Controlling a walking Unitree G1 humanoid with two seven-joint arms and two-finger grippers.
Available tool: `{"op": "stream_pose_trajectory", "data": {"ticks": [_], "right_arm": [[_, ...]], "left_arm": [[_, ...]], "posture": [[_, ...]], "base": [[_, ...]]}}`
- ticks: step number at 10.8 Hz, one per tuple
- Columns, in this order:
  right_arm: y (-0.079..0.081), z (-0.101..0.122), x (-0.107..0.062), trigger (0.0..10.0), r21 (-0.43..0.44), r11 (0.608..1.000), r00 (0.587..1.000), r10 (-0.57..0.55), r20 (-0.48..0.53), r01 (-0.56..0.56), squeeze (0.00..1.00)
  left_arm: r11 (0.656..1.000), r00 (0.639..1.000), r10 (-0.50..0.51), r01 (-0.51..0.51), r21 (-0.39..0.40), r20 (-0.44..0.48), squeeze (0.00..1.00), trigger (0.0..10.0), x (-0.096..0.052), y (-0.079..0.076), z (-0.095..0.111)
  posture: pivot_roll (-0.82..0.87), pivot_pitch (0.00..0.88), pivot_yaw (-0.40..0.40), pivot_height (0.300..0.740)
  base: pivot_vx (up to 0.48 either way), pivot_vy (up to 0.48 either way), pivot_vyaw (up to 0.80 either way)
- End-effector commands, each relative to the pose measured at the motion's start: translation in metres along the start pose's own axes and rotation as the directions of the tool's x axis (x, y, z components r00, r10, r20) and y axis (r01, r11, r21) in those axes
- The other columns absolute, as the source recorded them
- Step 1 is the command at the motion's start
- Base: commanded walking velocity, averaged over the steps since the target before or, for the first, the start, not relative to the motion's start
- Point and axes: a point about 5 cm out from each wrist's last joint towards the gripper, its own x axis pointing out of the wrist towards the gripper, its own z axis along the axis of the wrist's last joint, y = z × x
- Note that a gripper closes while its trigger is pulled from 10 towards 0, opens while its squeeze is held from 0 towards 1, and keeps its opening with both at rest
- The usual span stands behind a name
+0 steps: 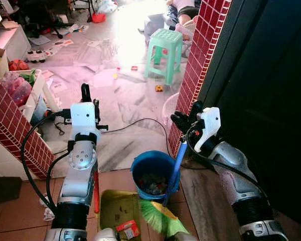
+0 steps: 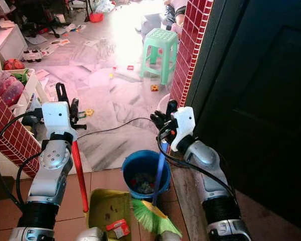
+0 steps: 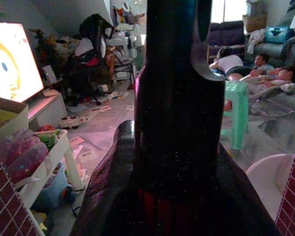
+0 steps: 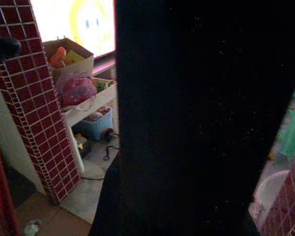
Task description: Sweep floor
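Two pincers: left (image 2: 65, 103) on dustpan handle (image 2: 79, 173), right (image 1: 183, 120) on broom (image 1: 171, 188).

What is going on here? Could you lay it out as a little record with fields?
Place: doorway between a tiled floor and a cluttered marble-floored room
Left claw: raised, shut on the red handle of the yellow dustpan
Right claw: shut on the blue broom handle
Broom head: green bristles, at the dustpan's edge
Dustpan contents: small litter, a red wrapper
Blue bucket: between the arms, rubbish inside
Beyond: green stool, toys and papers scattered about
People: lying in the room behind the stool
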Motion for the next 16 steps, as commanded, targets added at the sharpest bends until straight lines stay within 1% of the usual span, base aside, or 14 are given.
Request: {"op": "stream_pose_trajectory", "data": {"ticks": [1,5,6,7,8,9,10,11,12,13,14,15,16], "right_arm": [[-0.007,0.014,0.003,10.0,-0.053,0.998,0.998,-0.026,0.050,0.029,0.00],[-0.007,0.009,0.008,10.0,-0.035,0.997,0.996,-0.065,0.062,0.067,0.00],[-0.005,0.002,0.006,10.0,-0.031,0.998,0.998,-0.056,0.035,0.057,0.00],[-0.005,-0.005,0.001,10.0,-0.038,0.997,0.997,-0.073,0.004,0.073,0.00],[-0.003,-0.015,-0.012,10.0,-0.016,0.992,0.992,-0.123,-0.023,0.122,0.00],[-0.001,-0.020,-0.019,10.0,-0.010,0.984,0.984,-0.175,-0.030,0.175,0.00],[-0.001,-0.025,-0.024,10.0,-0.017,0.969,0.969,-0.246,-0.032,0.245,0.00],[0.000,-0.024,-0.025,10.0,-0.060,0.957,0.958,-0.286,-0.023,0.284,0.00],[-0.002,-0.019,-0.022,10.0,-0.099,0.940,0.945,-0.328,-0.009,0.326,0.00],[-0.006,-0.015,-0.022,10.0,-0.112,0.927,0.933,-0.359,0.007,0.358,0.00],[-0.008,-0.013,-0.025,10.0,-0.106,0.913,0.919,-0.393,0.022,0.393,0.00],[-0.007,-0.018,-0.030,10.0,-0.086,0.923,0.926,-0.377,-0.012,0.374,0.00],[-0.003,-0.019,-0.032,10.0,-0.077,0.942,0.943,-0.331,-0.038,0.328,0.00]], "left_arm": [[1.000,0.999,-0.013,0.013,0.000,0.034,0.00,10.0,0.001,-0.001,0.008],[1.000,0.999,-0.017,0.018,-0.003,0.038,0.00,10.0,0.002,-0.002,0.009],[1.000,0.999,-0.015,0.015,-0.007,0.030,0.00,10.0,0.001,0.000,0.008],[1.000,1.000,-0.017,0.017,-0.010,0.024,0.00,10.0,-0.001,0.002,0.005],[1.000,1.000,-0.020,0.020,-0.011,0.016,0.00,10.0,-0.007,0.007,0.001],[0.999,1.000,-0.024,0.024,-0.021,-0.013,0.00,10.0,-0.011,0.009,-0.006],[0.999,0.998,-0.035,0.034,-0.024,-0.046,0.00,10.0,-0.017,0.008,-0.017],[0.997,0.996,-0.052,0.048,-0.058,-0.071,0.00,10.0,-0.020,0.004,-0.023],[0.996,0.995,-0.083,0.080,-0.039,-0.058,0.00,10.0,-0.022,-0.002,-0.022],[0.995,0.994,-0.090,0.087,-0.049,-0.066,0.00,10.0,-0.024,-0.004,-0.023],[0.995,0.994,-0.080,0.076,-0.057,-0.075,0.00,10.0,-0.027,-0.001,-0.024],[0.996,0.995,-0.075,0.071,-0.058,-0.062,0.00,10.0,-0.027,0.002,-0.019],[0.996,0.997,-0.055,0.052,-0.067,-0.051,0.00,10.0,-0.025,0.007,-0.014]], "posture": [[-0.06,0.000,-0.001,0.740],[-0.07,0.005,0.002,0.740],[-0.06,0.003,0.001,0.740],[-0.06,0.003,0.001,0.740],[-0.07,0.000,0.005,0.740],[-0.07,0.000,0.009,0.740],[-0.08,0.000,0.007,0.740],[-0.08,0.000,0.004,0.740],[-0.07,0.000,0.005,0.740],[-0.07,0.000,0.006,0.740],[-0.07,0.000,0.016,0.740],[-0.07,0.000,0.022,0.740],[-0.08,0.000,0.030,0.740]], "base": [[0.000,0.000,0.00],[0.000,0.000,0.00],[0.000,0.000,0.00],[0.000,0.000,0.00],[0.000,0.000,0.00],[0.000,0.000,0.00],[0.000,0.000,0.00],[0.000,0.000,0.00],[0.000,0.000,0.00],[0.000,0.000,0.00],[0.000,0.000,0.00],[0.000,0.000,0.00],[0.000,0.000,0.00]]}}
